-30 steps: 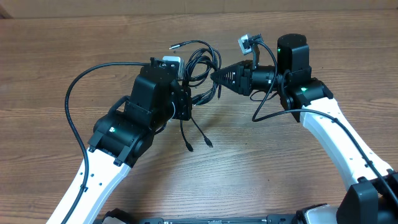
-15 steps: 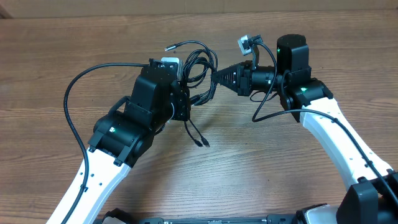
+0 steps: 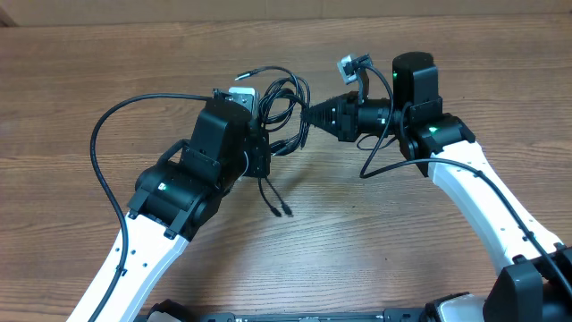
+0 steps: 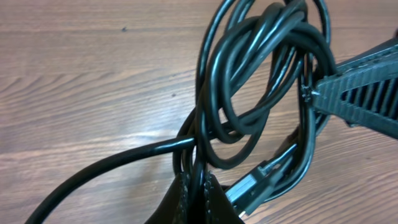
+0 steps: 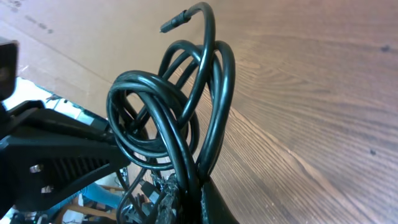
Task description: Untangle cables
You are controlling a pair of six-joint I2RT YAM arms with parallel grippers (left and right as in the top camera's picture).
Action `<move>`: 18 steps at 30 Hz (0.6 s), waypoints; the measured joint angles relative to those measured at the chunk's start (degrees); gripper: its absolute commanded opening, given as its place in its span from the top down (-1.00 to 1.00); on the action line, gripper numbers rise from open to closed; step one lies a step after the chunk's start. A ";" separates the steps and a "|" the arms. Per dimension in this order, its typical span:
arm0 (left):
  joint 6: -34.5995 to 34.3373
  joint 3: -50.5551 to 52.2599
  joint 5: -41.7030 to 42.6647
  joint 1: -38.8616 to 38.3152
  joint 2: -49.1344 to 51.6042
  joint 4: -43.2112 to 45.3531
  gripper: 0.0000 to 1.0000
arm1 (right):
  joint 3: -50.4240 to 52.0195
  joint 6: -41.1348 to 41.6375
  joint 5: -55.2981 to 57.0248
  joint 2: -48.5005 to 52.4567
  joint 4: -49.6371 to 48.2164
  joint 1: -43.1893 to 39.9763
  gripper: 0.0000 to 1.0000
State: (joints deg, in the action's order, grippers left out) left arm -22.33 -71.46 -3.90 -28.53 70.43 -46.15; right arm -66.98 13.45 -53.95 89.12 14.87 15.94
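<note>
The wooden table (image 3: 71, 89) is in every view. From above, the left arm (image 3: 192, 170) and right arm (image 3: 465, 179) reach toward each other at the table's far middle. The cables (image 3: 286, 97) are bunched in tangled loops between them.

The overhead view hides the left gripper (image 4: 198, 198) under its own wrist. Its camera shows the jaws pinched together on several strands at the bottom of the bundle. The right gripper (image 3: 308, 116) meets the loops from the opposite side, jaws closed on a strand, which is clearest from its own camera.

Only the overhead view shows two plug tips (image 3: 282, 211) trailing out from under the left wrist. Another plug tip (image 5: 171, 26) sticks out above the coil.
</note>
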 measured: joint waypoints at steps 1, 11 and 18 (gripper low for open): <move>0.00 0.00 -0.39 0.00 0.00 -0.20 0.92 | 0.00 0.00 0.87 0.00 0.92 0.17 0.92; 0.00 0.00 -2.93 0.00 0.00 -0.39 0.91 | 0.00 0.00 9.62 0.00 5.01 0.22 0.92; 0.00 0.00 -4.11 0.00 0.00 -0.44 0.91 | 0.00 -0.04 13.97 0.00 5.88 0.15 0.92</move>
State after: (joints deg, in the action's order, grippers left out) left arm -22.33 -71.46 -8.01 -28.53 70.43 -46.59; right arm -66.98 13.41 -39.99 89.12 20.75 16.10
